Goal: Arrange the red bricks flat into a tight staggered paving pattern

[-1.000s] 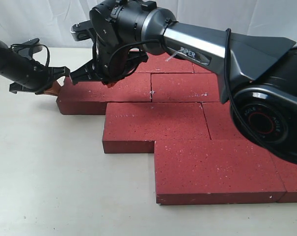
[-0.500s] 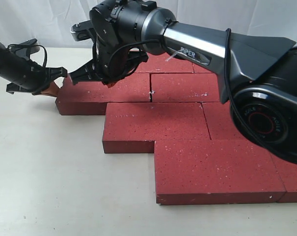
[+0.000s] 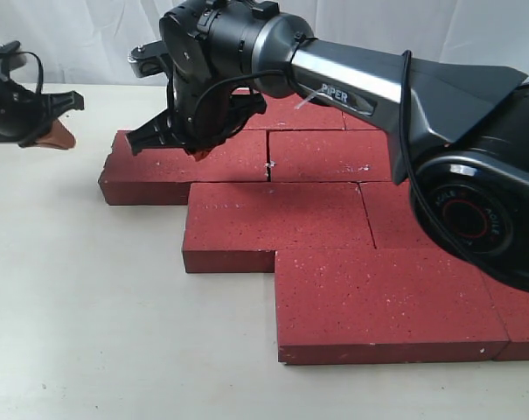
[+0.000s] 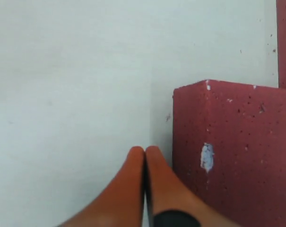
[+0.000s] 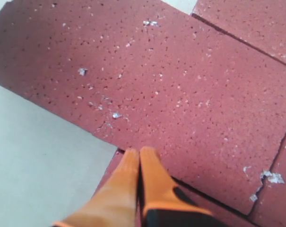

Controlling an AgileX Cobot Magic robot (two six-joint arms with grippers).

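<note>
1. Bricks (image 3: 281,219): dark red, speckled, all lying flat on the table (image 3: 89,332) in stepped rows with offset joints. No loose brick shows anywhere.
2. End brick (image 3: 159,166): the landmark, at the open end of the second row from the back. It butts against the next brick in its row, with a thin joint line and a white chip at the seam. The row nearer the camera starts partway along it.
3. Left fingers (image 3: 54,137): pressed together and holding nothing. They hang over bare table beyond the end brick's free end, clear of it. The left wrist view shows that brick's corner just beside the tips (image 4: 133,175).
4. Right fingers (image 3: 198,150): also pressed together and empty. They point down over the end brick's top. In the right wrist view the tips (image 5: 154,179) sit at its edge, where it meets the nearer row. Whether they touch cannot be told.
5. Step in hand, as judged: final tightening, as the laying looks done or nearly so.
6. Next move, as judged: if the end brick's joint is to close further, shut fingers should push low on its free end, straight along the row. The push must be gentle enough not to skew it or shift the neighbouring bricks.
</note>
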